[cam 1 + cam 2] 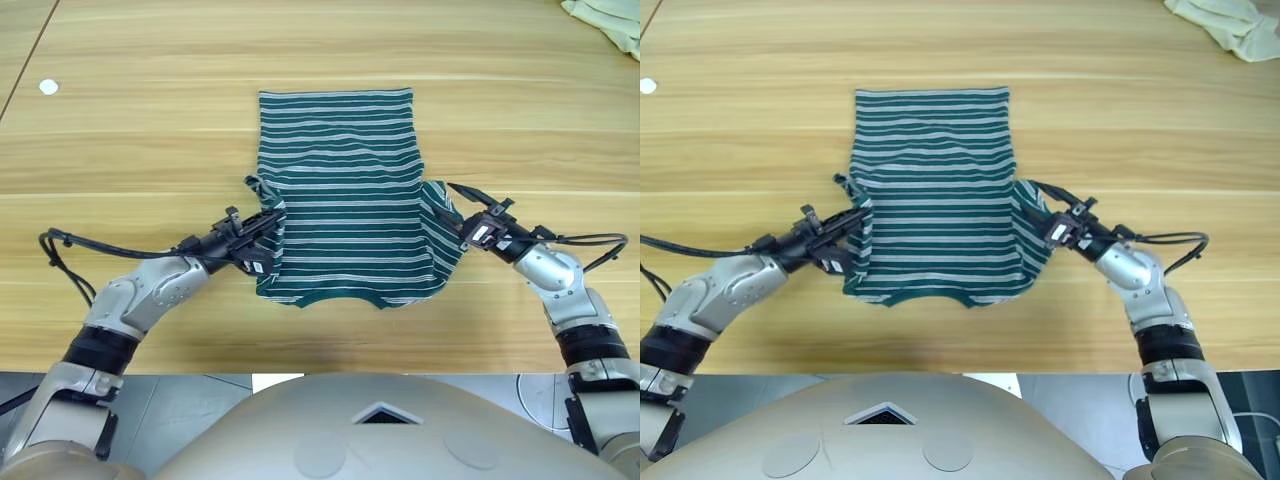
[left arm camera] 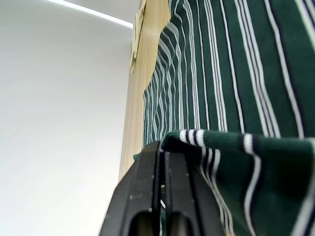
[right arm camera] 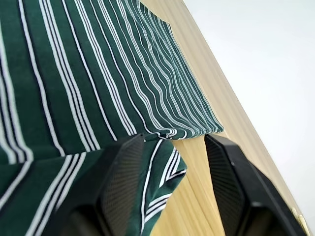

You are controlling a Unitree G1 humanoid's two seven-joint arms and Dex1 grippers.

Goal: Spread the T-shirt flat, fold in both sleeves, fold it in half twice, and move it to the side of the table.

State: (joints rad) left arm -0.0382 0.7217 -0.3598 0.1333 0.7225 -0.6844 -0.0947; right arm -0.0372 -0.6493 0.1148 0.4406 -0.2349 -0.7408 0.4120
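Near the table (image 1: 150, 100) front edge, left gripper (image 1: 268, 218) sits low at the T-shirt (image 1: 345, 190) left side, fingers (image 2: 147, 196) pressed together, pinching a raised fold of striped cloth at the sleeve. Same depth on the table, right gripper (image 1: 462, 205) is at the shirt's right side with fingers (image 3: 231, 182) partly open; the right sleeve edge lies draped between them, touching one finger, not clamped. Shirt lies about mid-width of the table, closer to the front edge than the far edge. Dark green knit with thin white and navy horizontal stripes, plain green neckband. Neck opening faces the front edge, straight hem faces the far edge, so the long axis runs front to far across the table. Body mostly flat, a few ripples around the middle. The left sleeve is turned in against the body and bunched, the right one sticks out, making the shoulder end wider and lumpier than the hem end, which is square and smooth. Past the shirt, toward the table's far left, a small white round mark (image 1: 48, 87) on the wood. At the table's far right corner, a crumpled pale cloth (image 1: 605, 20), well apart from the shirt.
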